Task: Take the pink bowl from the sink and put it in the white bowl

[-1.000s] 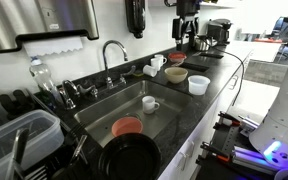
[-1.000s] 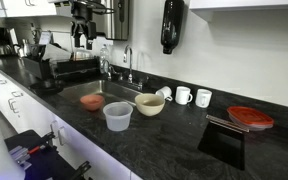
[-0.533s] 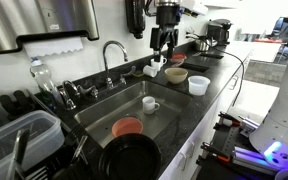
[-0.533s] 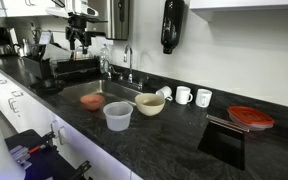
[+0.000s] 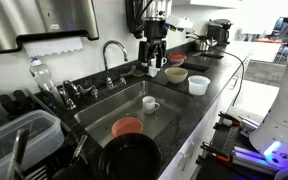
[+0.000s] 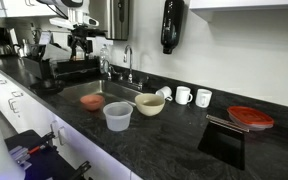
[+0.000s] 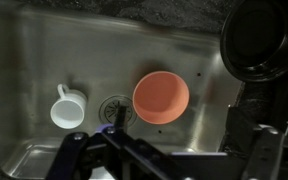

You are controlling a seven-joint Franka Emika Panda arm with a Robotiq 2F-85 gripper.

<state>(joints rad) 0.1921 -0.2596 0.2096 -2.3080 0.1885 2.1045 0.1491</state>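
Note:
The pink bowl (image 5: 127,127) lies upright and empty on the floor of the steel sink (image 5: 104,112); it also shows in an exterior view (image 6: 92,101) and in the wrist view (image 7: 161,97). The white bowl (image 5: 175,75), cream with a tan inside, stands on the dark counter beside the sink and shows in an exterior view (image 6: 149,104). My gripper (image 5: 152,57) hangs high above the sink, fingers down, open and empty, well clear of both bowls (image 6: 81,46). In the wrist view the gripper (image 7: 199,118) looks down at the pink bowl.
A white mug (image 7: 69,105) stands in the sink beside the pink bowl. A black pan (image 5: 129,158) sits at the sink's near end. A white tub (image 5: 198,85), the faucet (image 5: 112,50), several mugs (image 6: 183,95) and a dish rack (image 5: 19,135) surround the sink.
The gripper has moved a short way sideways and come lower. The bowls, mug and pan have not moved.

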